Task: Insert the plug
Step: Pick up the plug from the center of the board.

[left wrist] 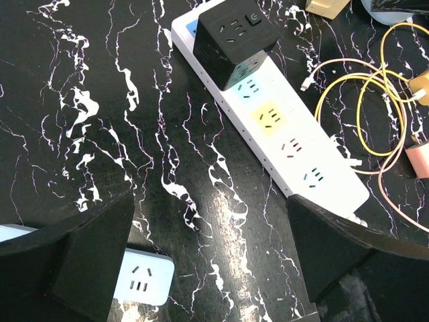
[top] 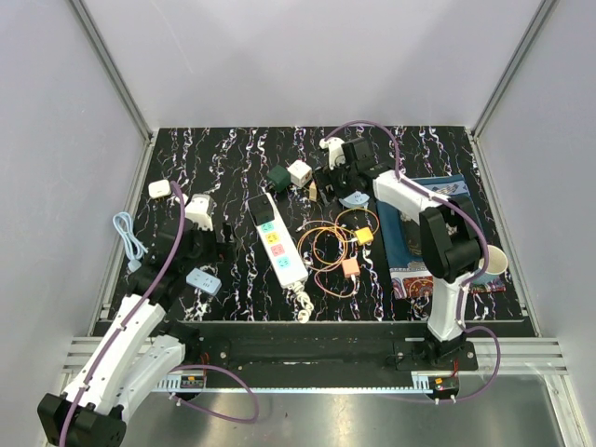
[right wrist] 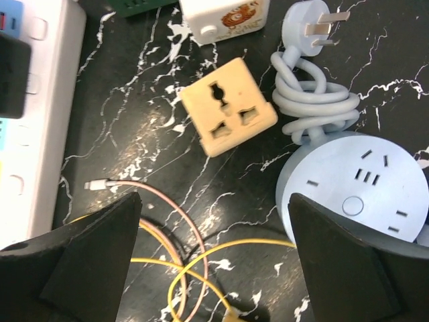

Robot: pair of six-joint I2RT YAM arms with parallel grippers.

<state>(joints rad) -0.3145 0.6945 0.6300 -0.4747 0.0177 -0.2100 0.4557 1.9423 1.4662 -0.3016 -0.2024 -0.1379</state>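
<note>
From above, you had the left gripper [top: 209, 251] just beside the white power strip with coloured sockets [top: 277, 244], and the right gripper [top: 337, 177] among the far clutter. The left wrist view showed you its jaws spread wide on nothing, and the black cube plug [left wrist: 231, 37] sitting on the strip's far end. The right wrist view showed you a beige square adapter [right wrist: 228, 106] and a pale-blue round socket hub [right wrist: 355, 181] beyond its own wide, empty jaws.

A cream travel adapter [right wrist: 228, 107] lies between a white cube with an orange print [right wrist: 224, 17] and looping yellow [right wrist: 201, 268] and pink [right wrist: 167, 208] cables. Just right of it sits a round pale-blue socket hub [right wrist: 355, 194], its cord [right wrist: 312, 100] coiled beside it. Elsewhere on the table are a small pale-blue adapter [left wrist: 141, 278], a light-blue cable [top: 128, 237], a patterned mat [top: 452, 186] and a cup [top: 496, 261].
</note>
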